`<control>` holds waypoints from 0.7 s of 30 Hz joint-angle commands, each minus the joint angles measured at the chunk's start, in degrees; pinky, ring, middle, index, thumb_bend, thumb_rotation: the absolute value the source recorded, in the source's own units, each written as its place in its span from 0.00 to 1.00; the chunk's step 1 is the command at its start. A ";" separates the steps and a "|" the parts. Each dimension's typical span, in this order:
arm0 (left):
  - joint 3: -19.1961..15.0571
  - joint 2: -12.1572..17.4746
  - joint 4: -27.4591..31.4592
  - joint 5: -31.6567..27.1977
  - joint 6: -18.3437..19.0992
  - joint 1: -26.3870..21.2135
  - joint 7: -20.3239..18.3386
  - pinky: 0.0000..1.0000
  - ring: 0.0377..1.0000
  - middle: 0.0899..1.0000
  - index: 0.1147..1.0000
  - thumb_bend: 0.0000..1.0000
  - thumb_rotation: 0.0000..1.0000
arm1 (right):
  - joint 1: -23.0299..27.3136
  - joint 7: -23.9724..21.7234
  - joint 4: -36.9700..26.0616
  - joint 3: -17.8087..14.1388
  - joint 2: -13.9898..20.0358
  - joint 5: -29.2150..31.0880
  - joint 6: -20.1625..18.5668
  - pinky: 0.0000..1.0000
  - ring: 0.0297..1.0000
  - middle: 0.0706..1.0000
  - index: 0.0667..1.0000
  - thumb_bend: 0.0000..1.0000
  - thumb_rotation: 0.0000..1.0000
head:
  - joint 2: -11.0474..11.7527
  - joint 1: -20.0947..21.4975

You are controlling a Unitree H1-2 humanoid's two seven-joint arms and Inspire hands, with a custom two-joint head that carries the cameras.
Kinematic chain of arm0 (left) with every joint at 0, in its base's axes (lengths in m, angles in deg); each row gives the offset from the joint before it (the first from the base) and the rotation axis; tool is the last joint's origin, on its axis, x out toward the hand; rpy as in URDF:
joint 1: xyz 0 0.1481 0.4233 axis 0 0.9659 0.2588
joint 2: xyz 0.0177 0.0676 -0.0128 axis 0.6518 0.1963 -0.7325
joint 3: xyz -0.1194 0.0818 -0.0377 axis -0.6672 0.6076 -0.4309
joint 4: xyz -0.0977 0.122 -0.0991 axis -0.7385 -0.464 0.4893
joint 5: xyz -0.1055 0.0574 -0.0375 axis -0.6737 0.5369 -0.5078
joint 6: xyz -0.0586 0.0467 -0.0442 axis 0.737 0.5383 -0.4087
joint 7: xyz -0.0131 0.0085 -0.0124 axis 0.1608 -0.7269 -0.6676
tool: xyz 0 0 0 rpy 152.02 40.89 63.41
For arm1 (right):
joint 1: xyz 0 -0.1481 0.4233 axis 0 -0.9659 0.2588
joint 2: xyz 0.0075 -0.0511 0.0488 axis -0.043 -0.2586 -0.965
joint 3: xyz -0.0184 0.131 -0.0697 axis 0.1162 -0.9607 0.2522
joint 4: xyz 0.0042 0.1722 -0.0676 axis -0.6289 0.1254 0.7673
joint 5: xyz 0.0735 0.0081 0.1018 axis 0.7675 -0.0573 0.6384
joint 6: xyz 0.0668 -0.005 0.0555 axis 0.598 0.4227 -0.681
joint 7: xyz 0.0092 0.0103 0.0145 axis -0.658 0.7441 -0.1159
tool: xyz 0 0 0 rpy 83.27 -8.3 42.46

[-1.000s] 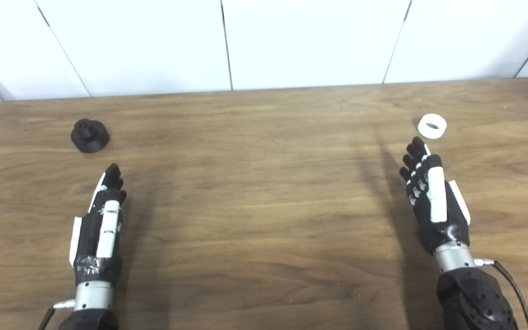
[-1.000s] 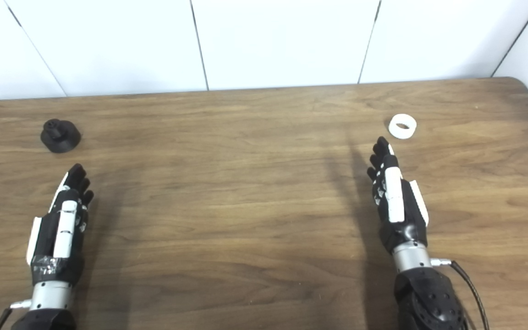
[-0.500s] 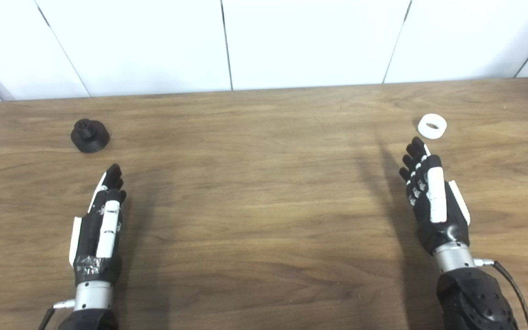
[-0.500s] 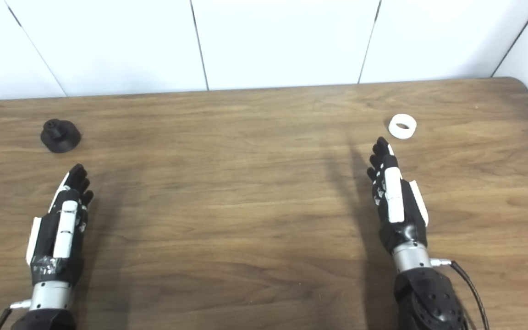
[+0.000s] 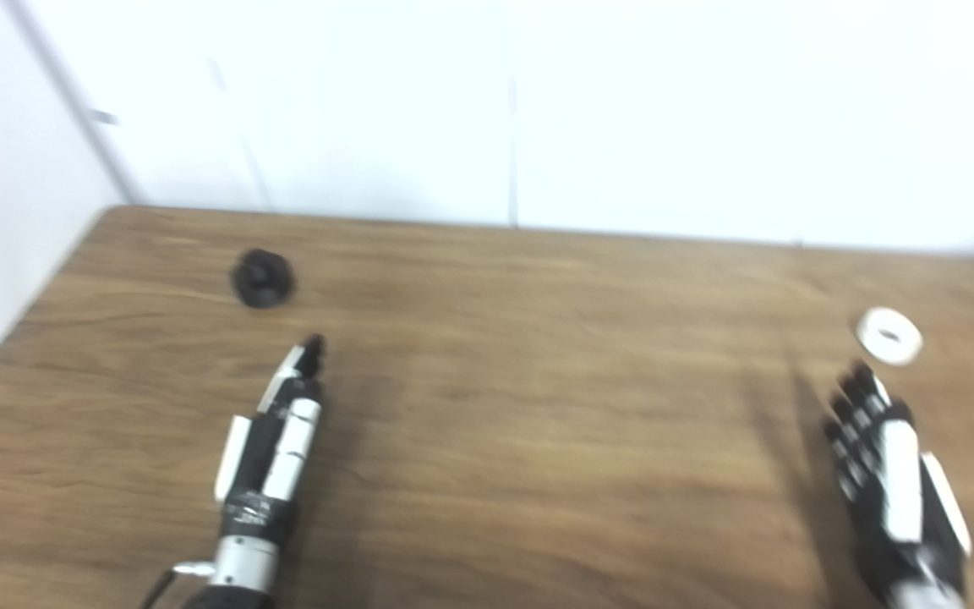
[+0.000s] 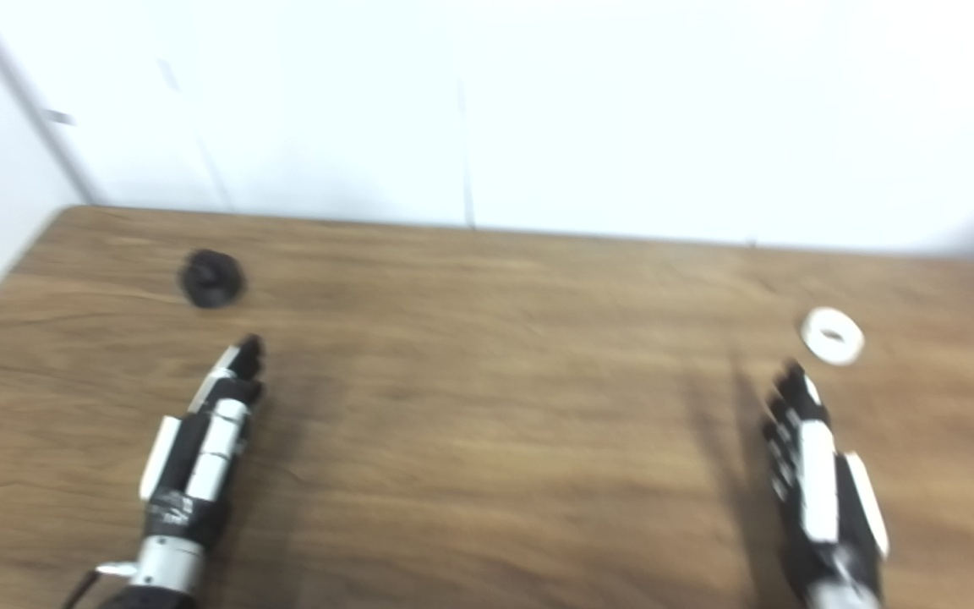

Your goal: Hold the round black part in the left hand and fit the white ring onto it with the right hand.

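My black-and-white left hand (image 5: 271, 444) and right hand (image 5: 891, 474), a black part (image 5: 262, 277) and white ring (image 5: 889, 335), on the brown wood-grain table (image 5: 538, 406).

No legible text, label or number anywhere in either view.

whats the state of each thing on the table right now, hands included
round black part: resting on the table, far left, not held, apart from the left hand.
white ring: lying flat on the table, far right, not held, not fitted.
left hand: open, holding nothing, fingers pointing toward the black part.
right hand: open, holding nothing, just short of the ring.
table: wooden, pictures blurred.
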State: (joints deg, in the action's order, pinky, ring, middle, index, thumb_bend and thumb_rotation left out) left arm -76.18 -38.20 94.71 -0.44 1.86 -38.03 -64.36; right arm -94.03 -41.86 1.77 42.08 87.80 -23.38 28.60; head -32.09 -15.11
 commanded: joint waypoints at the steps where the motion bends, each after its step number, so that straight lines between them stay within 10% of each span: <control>1: 0.65 -1.12 0.20 1.20 -1.62 0.54 0.66 1.00 1.00 0.98 0.95 0.46 0.76 | 0.50 -1.08 -0.62 -0.38 1.08 0.74 2.88 1.00 1.00 1.00 1.00 0.49 1.00 | 0.87 -1.03; 14: 1.97 -1.72 -0.99 3.38 -2.21 0.89 1.55 1.00 1.00 1.00 0.97 0.47 0.71 | 0.31 -1.47 -0.21 0.26 1.21 -0.09 3.44 1.00 1.00 1.00 1.00 0.51 1.00 | 3.82 -2.53; 21: 2.08 -1.44 -0.63 7.18 -1.41 1.09 3.34 1.00 1.00 0.99 0.96 0.57 0.47 | 0.14 -1.22 -0.93 0.36 0.79 -0.07 2.83 1.00 1.00 1.00 1.00 0.48 1.00 | 3.84 -1.63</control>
State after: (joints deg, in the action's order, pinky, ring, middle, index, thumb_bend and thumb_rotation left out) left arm -74.47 -38.38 94.45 5.39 1.62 -38.02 -62.09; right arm -94.24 -43.04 2.43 42.43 88.71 -23.72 29.89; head -28.21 -16.70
